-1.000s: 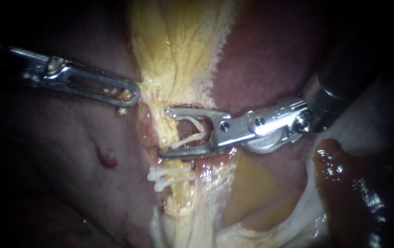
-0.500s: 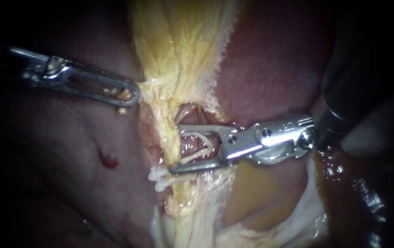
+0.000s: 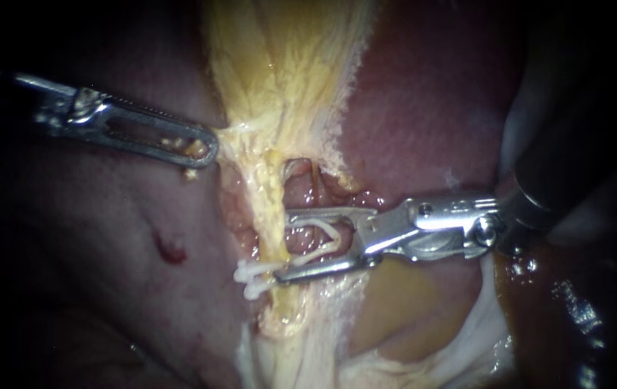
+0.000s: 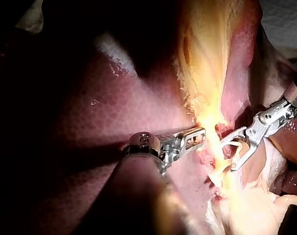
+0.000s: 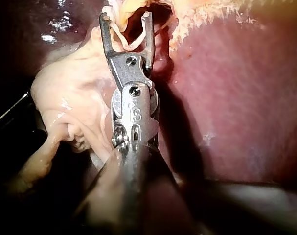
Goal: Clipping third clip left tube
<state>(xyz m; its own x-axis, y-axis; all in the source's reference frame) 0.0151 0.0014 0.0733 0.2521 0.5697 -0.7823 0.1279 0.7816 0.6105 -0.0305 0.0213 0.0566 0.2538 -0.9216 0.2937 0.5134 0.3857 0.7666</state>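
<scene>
The left tube point(image 3: 268, 209) is a pale yellow strand running down from a fan of yellow tissue point(image 3: 279, 65). Two white clips point(image 3: 254, 277) sit across it low down. My right instrument point(image 3: 285, 245) comes in from the right, its jaws wide apart with a white clip point(image 3: 319, 241) seated between them. The jaw tips lie against the tube's right side, just above the two clips. The right wrist view shows the same clip point(image 5: 126, 41) in the right instrument point(image 5: 126, 22). My left instrument point(image 3: 204, 148) has its slotted jaws shut on the yellow tissue's left edge, as the left wrist view point(image 4: 199, 136) also shows.
Dark red liver point(image 3: 430, 94) lies on both sides of the tube. A small red spot point(image 3: 168, 248) marks the liver at left. A tan sac point(image 3: 394, 302) lies under my right instrument, and a glossy brown mass point(image 3: 538, 288) at the lower right.
My right instrument has moved down along the tube and slightly right, from the upper window to just above the two clips. My left instrument has held still.
</scene>
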